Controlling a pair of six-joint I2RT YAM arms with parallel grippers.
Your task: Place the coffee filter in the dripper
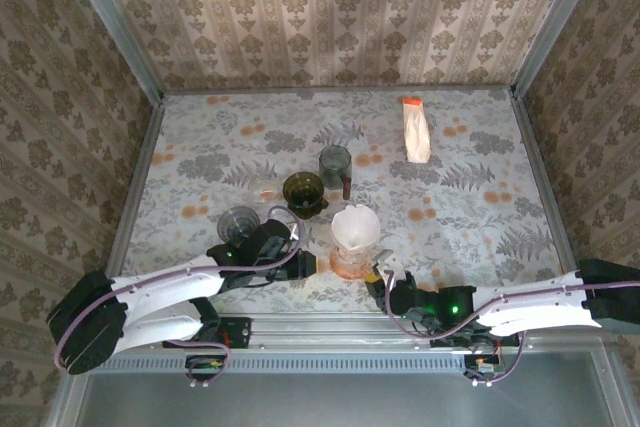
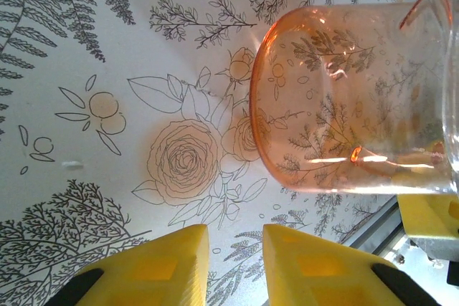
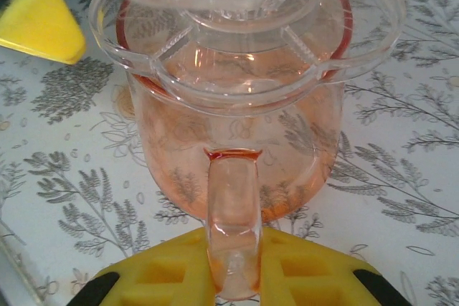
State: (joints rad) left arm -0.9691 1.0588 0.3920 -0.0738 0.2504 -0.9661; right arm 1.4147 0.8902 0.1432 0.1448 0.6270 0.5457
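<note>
A floral-printed table [image 1: 200, 147] is boxed in by damask-papered walls [image 1: 330, 7]; both arms reach low over its near edge; the left gripper [image 2: 235, 249] hovers just beside the pink glass server [image 2: 344, 105], fingers slightly parted around nothing; the right gripper [image 3: 235, 277] clamps the server's handle [image 3: 233, 227]; the clear dripper [image 3: 244, 55] rests on the server, with the white coffee filter [image 1: 355, 225] seated inside it

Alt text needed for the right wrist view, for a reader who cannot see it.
The right pincer grips the handle of a pink glass mug between its yellow fingers, seen close up from the handle's side. A clear dripper sits on the mug's rim, and a floral tablecloth lies underneath.
</note>
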